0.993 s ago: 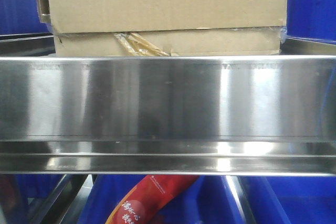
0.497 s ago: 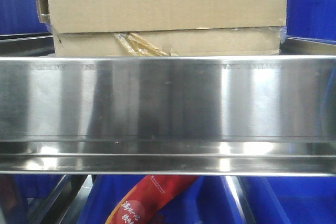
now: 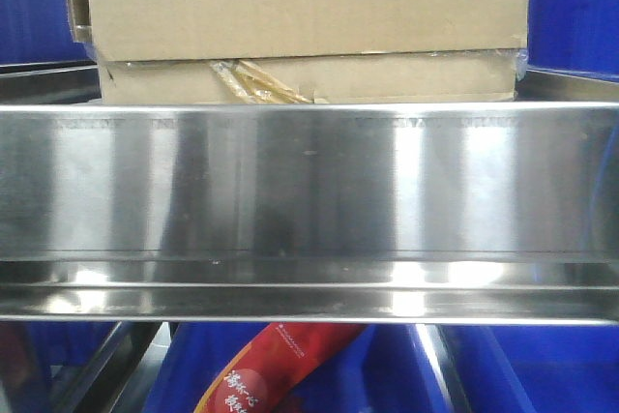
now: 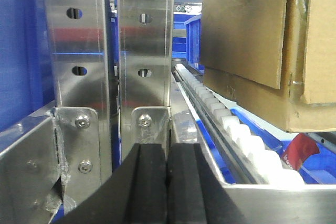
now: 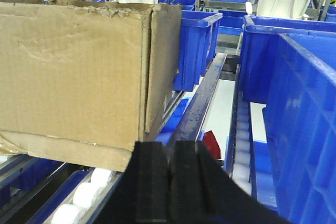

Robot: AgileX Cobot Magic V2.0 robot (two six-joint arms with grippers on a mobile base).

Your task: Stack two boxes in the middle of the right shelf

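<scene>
1. Boxes first: you can see the tall box resting on the flat box in the front view, both behind the steel shelf rail, with torn yellowish tape showing at the seam between them.
2. You would judge the stack as already made; the upper box overhangs the lower one slightly at the left, so it sits a little off square.
3. Your left hand is pressed shut, its two black pads touching with nothing between them, and it sits well clear of the cardboard, beside the upright steel posts.
4. Your right hand is likewise closed on nothing, pads together, just below and beside the near corner of the box.
5. Both hands look parked off the load, probably so the stack can settle on the white rollers without being nudged.
6. Rollers let cardboard slide, so watch that any contact from either hand does not push the stack along the lane.
7. Blue bins crowd the right side, leaving you little room to swing that arm.
8. A red packet lies in the bin below the shelf; it plays no part here.
</scene>
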